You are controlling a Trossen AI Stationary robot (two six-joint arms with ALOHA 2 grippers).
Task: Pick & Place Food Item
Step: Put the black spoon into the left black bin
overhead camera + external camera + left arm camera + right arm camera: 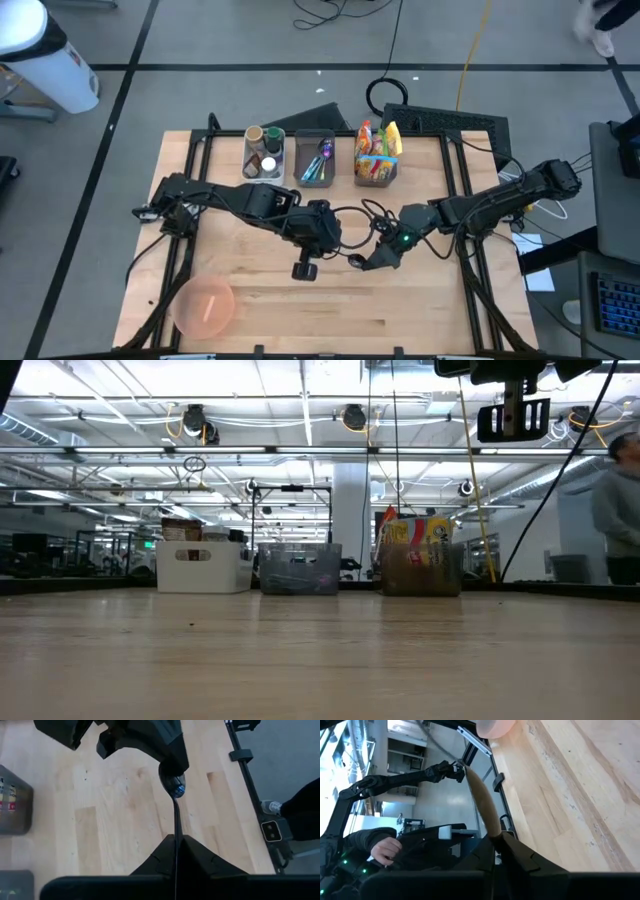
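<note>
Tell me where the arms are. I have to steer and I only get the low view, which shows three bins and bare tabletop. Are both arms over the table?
Observer: Yes. From above, the left arm and the right arm meet over the middle of the table, in front of the bins.
Operator: Is the left one holding anything?
Observer: Its wrist view shows the left pincer shut on a thin dark utensil.
Operator: And the right?
Observer: The right pincer is shut on the bowl end of the same utensil, a spoon.
</note>
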